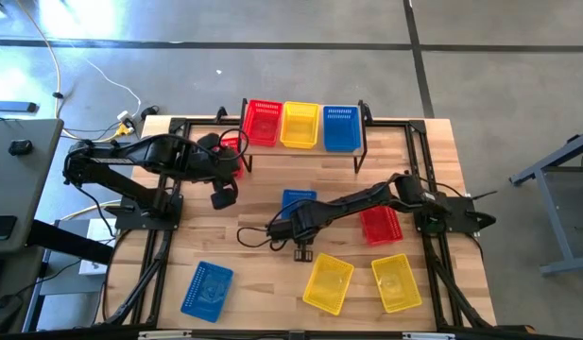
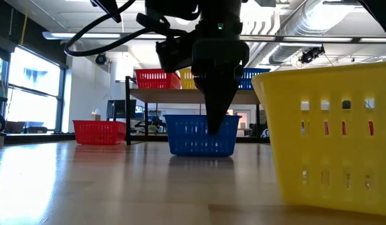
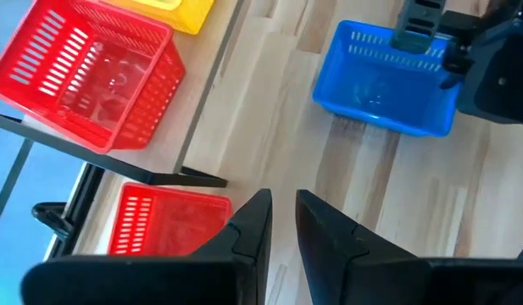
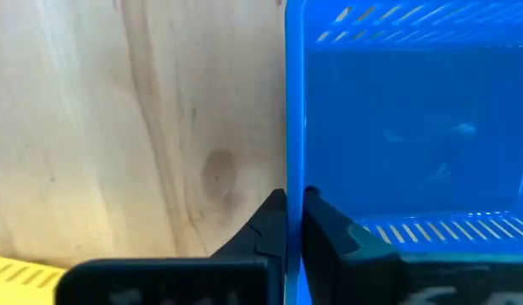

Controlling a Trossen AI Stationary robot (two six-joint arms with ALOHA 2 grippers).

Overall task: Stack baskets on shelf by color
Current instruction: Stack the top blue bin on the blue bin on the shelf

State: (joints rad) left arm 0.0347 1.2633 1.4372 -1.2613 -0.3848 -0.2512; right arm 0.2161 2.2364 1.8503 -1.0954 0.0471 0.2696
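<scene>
The shelf [image 2: 155, 94] at the table's far side carries a red basket [image 1: 263, 121], a yellow basket [image 1: 300, 123] and a blue basket [image 1: 339, 127] side by side. Another blue basket [image 1: 298, 199] stands on its bottom at mid-table, with my right gripper [image 4: 295, 199] shut on its wall, pointing down. My left gripper [image 3: 283, 212] hovers near the shelf's left end, above a red basket [image 3: 168, 224] on the table. Its fingers are a narrow gap apart and hold nothing. My right gripper pinches the blue basket's near wall [image 4: 295, 127] at the rim, one finger outside and one inside the basket. The fingers come from above, pointing straight down. The basket stands upright with its bottom on the table [image 2: 202, 153].
Loose on the table are a red basket [image 1: 381, 225] under the right arm, two yellow baskets [image 1: 329, 283] [image 1: 397, 281] near the front edge and a blue basket [image 1: 207, 289] at the front left. One yellow basket [image 2: 330, 134] looms close in the low view.
</scene>
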